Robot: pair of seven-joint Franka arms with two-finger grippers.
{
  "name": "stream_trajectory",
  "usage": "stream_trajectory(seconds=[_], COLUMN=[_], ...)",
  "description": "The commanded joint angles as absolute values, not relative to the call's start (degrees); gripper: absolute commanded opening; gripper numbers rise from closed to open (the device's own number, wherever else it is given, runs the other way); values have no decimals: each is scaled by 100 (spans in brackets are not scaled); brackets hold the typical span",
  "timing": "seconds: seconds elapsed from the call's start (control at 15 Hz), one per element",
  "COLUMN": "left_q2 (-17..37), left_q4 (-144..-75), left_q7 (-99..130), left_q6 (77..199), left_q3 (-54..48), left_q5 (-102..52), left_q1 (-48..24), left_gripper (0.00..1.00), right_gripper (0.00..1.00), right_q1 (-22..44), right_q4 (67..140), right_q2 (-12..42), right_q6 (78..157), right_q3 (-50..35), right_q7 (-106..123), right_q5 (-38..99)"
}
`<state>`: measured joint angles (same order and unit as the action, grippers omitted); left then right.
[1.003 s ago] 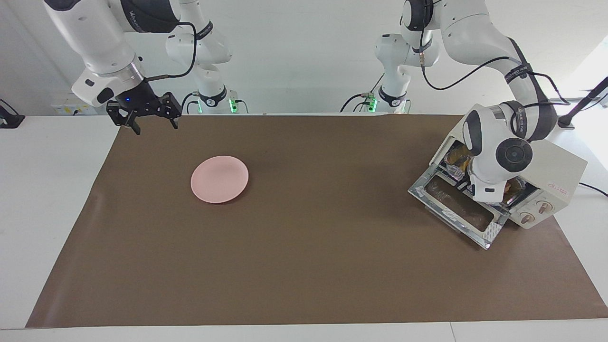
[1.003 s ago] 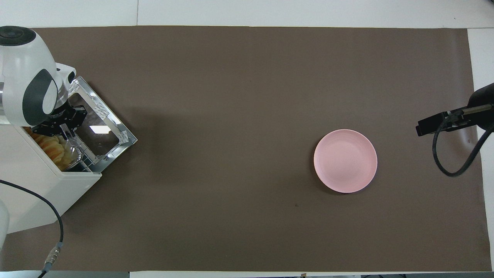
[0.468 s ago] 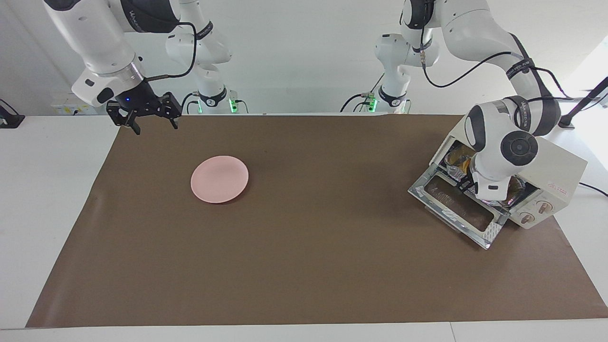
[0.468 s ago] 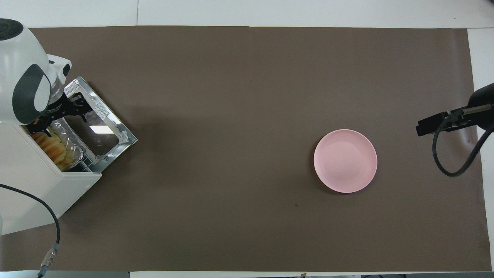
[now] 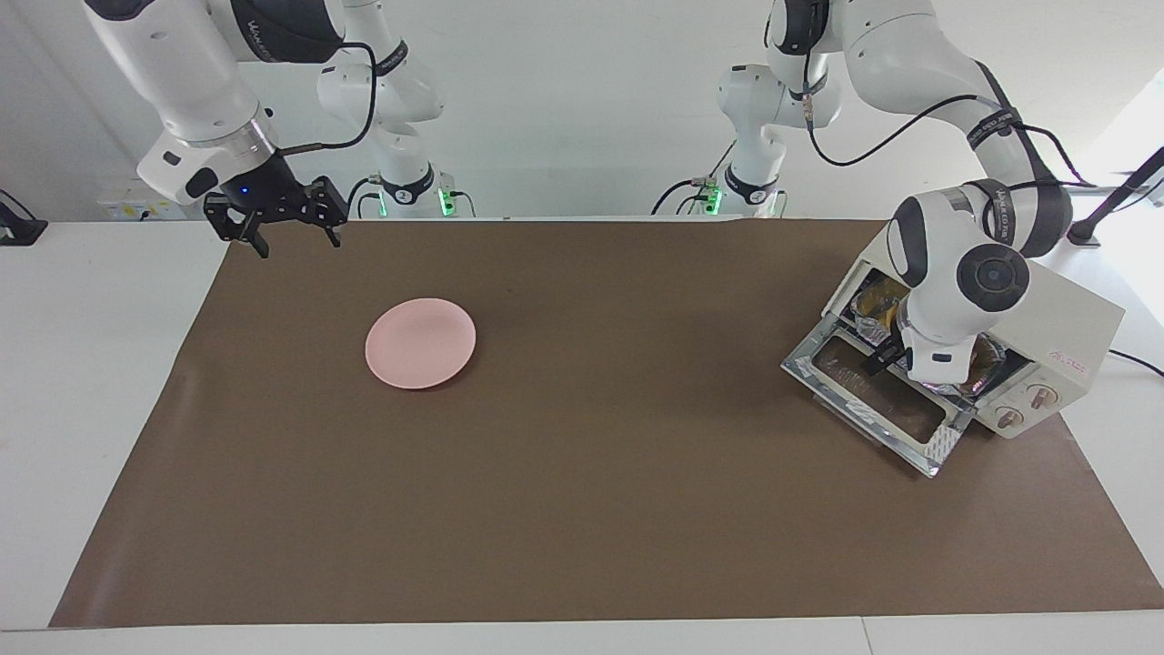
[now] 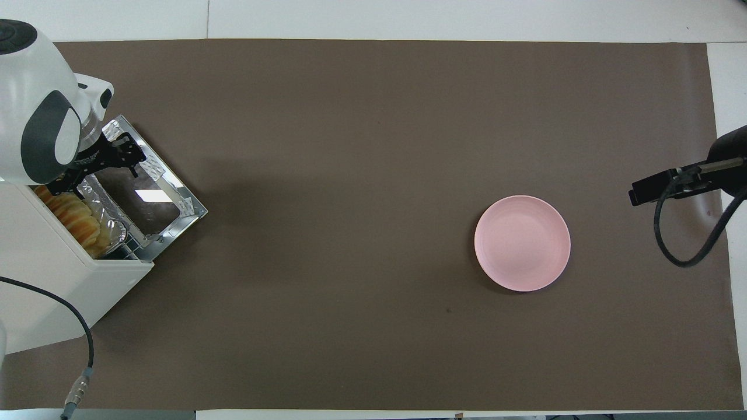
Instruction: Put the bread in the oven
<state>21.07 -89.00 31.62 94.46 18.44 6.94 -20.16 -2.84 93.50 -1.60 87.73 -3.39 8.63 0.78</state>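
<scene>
Bread [image 6: 73, 214] lies inside the oven [image 5: 1046, 314], in a crinkled foil tray [image 6: 108, 216] that sits on the wire rack, at the left arm's end of the table. Only part of the loaf shows past the oven's top edge. The oven is cream-white, and its glass door [image 5: 878, 400] is dropped down flat onto the brown mat [image 5: 600, 428]. The left gripper [image 6: 96, 169] hangs over the hinge side of this open door, just outside the oven mouth; its fingers are spread apart and they hold nothing. A pink plate [image 5: 420, 343] rests on the mat, well apart from the oven, toward the right arm's end of the table. The right gripper [image 5: 289, 232] waits up in the air over the mat at that same end, also with its fingers spread and empty.
</scene>
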Motion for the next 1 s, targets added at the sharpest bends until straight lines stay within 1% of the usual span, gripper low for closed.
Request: stream_trajectory(seconds=[0.0, 0.13, 0.53, 0.67, 0.94], left_q2=[1978, 1847, 757, 546, 308], left_q4=[-8518, -8271, -8490, -8499, -8543], left_q7=[2770, 2533, 872, 660, 501], left_q6=[9281, 9246, 8957, 8790, 8631], left_q3=[1898, 1925, 1942, 1934, 1934], left_q5=[283, 88, 62, -17, -97], left_q1=[-2057, -2013, -1759, -1723, -1749], left_gripper=[100, 100, 100, 100, 100], right_gripper=[100, 100, 100, 100, 100], right_q1=[-378, -378, -378, -378, -378], right_q4=[9431, 9431, 9431, 9431, 9431], right_q2=[-246, -246, -246, -246, -255], right_q6=[8728, 8728, 8728, 8728, 8728], right_q3=[-387, -387, -387, -387, -387], right_q7=[940, 940, 940, 940, 940], right_q5=[132, 132, 132, 132, 132])
